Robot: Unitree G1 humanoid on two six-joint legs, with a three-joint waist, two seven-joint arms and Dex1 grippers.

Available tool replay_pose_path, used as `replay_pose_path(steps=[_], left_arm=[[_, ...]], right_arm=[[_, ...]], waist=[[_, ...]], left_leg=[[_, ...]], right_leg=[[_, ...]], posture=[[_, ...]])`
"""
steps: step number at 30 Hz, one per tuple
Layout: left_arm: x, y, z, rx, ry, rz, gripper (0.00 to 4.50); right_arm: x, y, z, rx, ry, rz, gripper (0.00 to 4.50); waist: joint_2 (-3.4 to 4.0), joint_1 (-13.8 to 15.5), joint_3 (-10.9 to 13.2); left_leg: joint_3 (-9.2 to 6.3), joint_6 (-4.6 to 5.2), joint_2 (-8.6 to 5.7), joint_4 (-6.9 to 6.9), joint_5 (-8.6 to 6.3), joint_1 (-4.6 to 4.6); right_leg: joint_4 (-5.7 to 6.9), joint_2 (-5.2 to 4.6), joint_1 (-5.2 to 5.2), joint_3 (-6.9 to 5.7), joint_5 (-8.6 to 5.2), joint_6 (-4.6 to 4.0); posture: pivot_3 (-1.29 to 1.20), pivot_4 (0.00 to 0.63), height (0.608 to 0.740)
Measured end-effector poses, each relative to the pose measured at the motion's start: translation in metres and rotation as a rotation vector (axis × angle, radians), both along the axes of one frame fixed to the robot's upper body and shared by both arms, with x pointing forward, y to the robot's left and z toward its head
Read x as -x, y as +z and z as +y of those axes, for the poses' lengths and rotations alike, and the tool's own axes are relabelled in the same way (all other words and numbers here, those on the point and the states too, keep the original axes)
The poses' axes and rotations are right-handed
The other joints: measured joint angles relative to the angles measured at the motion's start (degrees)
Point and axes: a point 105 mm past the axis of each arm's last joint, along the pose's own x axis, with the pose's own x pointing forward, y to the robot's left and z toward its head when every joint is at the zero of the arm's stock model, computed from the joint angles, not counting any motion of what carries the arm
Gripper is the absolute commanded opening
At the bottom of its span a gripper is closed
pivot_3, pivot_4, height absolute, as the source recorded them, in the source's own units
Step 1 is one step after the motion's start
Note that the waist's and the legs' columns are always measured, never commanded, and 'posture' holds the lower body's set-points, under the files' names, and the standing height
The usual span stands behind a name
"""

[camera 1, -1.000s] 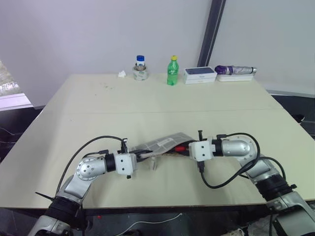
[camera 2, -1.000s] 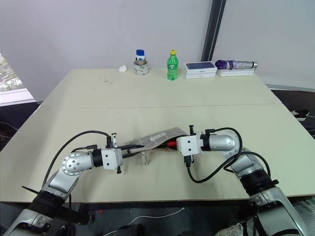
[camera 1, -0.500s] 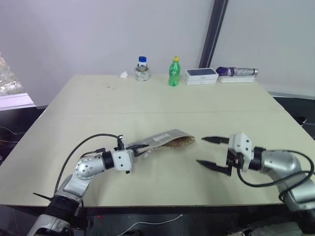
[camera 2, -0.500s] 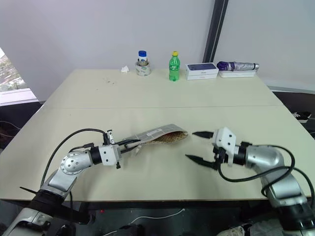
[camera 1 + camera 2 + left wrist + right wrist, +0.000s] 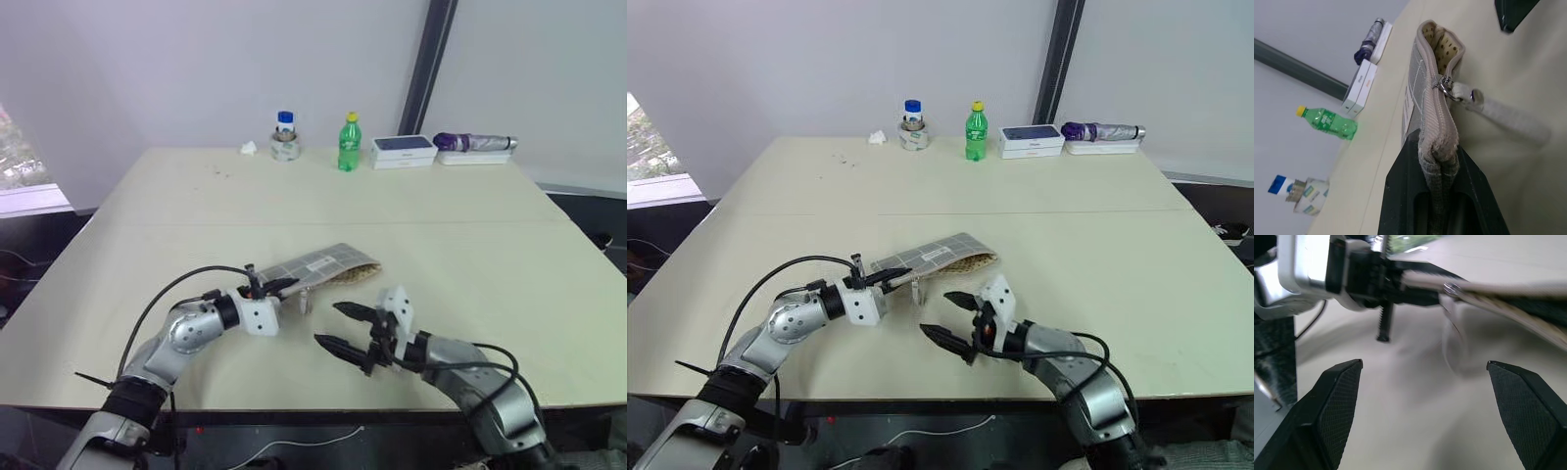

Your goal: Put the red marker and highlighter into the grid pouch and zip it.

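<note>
My left gripper (image 5: pixel 284 287) is clamped on the near left end of the grid pouch (image 5: pixel 328 265), which lies mid-counter (image 5: pixel 470 245) with its far end gaping. My right gripper (image 5: pixel 345 326) hangs wide open and empty beside the zipper pull (image 5: pixel 1449 87). If I tug carelessly, I think the fabric slips free.

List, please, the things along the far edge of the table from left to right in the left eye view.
Crumpled white scrap → blue-capped jar in a tape roll → green bottle → white box → purple umbrella.
</note>
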Motion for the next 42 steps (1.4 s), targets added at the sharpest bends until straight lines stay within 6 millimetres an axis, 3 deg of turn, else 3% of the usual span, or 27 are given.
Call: replay_pose_path(steps=[4,16,19,25,29,36,42], left_arm=[[-0.001,0.002,-0.002,0.016,0.009,0.007,0.0],[0.001,0.011,-0.005,0.034,0.02,-0.004,0.0],[0.001,0.011,-0.005,0.034,0.024,-0.001,0.0],[0.001,0.009,-0.007,0.03,0.015,0.004,0.0],[0.002,0.009,-0.005,0.025,0.015,-0.002,0.0],[0.011,0.0,0.015,-0.038,-0.01,0.009,0.0],[0.014,0.006,0.054,-0.022,0.01,0.064,0.0]], right_arm=[[-0.013,-0.012,0.009,0.009,0.005,0.047,4.21],[-0.03,-0.014,0.034,0.008,-0.004,-0.02,4.21],[-0.035,-0.01,0.036,-0.003,-0.006,-0.031,3.28],[-0.04,-0.002,0.04,-0.037,-0.006,-0.04,0.1],[-0.04,-0.003,0.039,-0.024,0.0,-0.043,0.04],[-0.047,-0.014,-0.017,0.235,-0.018,-0.138,0.04],[-0.064,-0.019,-0.065,0.371,-0.093,-0.161,0.04]], waist=[[0.0,-0.08,0.0],[0.0,-0.16,0.0],[0.0,-0.18,0.0],[0.0,-0.23,0.0],[0.0,-0.25,0.0],[0.01,-0.18,0.0],[0.01,-0.6,0.01]], left_leg=[[0.01,0.0,0.01,-0.02,0.0,-0.04],[0.02,-0.01,0.01,-0.02,0.01,-0.06],[0.02,-0.01,0.01,-0.03,0.01,-0.06],[0.02,-0.01,0.01,-0.04,0.01,-0.06],[0.02,-0.01,0.01,-0.04,0.01,-0.06],[0.03,0.0,0.01,-0.06,0.0,-0.06],[0.06,-0.01,0.05,-0.07,0.01,-0.05]], right_leg=[[0.02,0.01,-0.08,0.0,0.0,0.0],[0.06,0.02,-0.14,0.02,0.0,0.0],[0.06,0.02,-0.14,0.03,0.0,0.0],[0.07,0.02,-0.15,0.03,0.0,0.0],[0.07,0.02,-0.16,0.04,0.0,0.0],[0.06,0.0,-0.17,0.04,0.0,0.0],[0.06,0.02,-0.18,0.05,0.0,-0.01]], posture=[[0.0,0.15,0.74],[0.0,0.15,0.74],[0.0,0.15,0.74],[0.0,0.15,0.74],[0.0,0.15,0.74],[0.0,0.15,0.74],[0.0,0.15,0.74]])
